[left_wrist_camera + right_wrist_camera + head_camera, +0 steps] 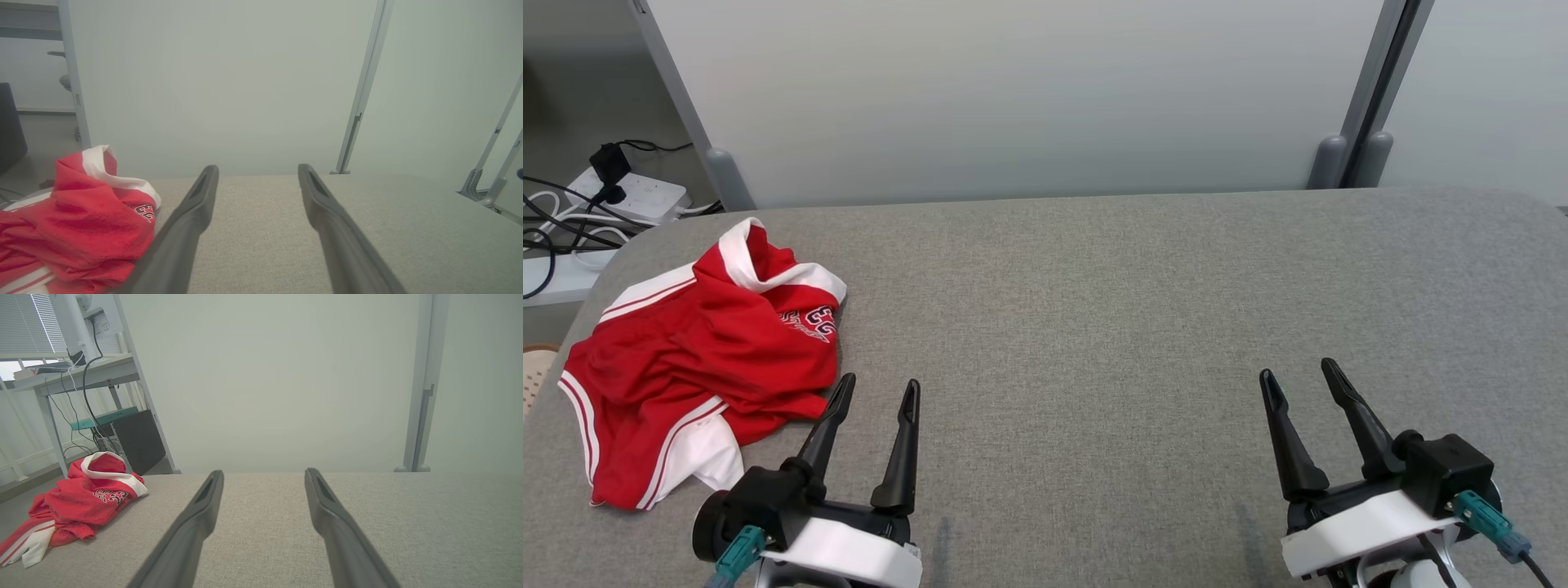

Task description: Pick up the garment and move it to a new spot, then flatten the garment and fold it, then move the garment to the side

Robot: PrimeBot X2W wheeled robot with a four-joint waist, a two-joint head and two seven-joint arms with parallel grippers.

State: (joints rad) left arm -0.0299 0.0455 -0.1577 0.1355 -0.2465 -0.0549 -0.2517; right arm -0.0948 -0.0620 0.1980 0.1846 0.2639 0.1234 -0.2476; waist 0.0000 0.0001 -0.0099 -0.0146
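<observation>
A crumpled red garment (698, 359) with white trim and stripes lies on the grey fabric table (1094, 327) near its left edge. The left wrist view has the garment (81, 224) bunched just left of the fingers; the right wrist view has it (79, 500) far off to the left. My left gripper (878, 390) hovers open at the lower left, its fingertips just right of the garment's near edge, holding nothing. At the lower right my right gripper (1298, 376) is open and empty, well away from the cloth.
White partition panels (1013, 90) with grey posts (1368, 98) stand along the table's far edge. A power strip with black cables (613, 192) lies on the floor beyond the left corner. A desk with a dark computer case (137, 441) stands further left.
</observation>
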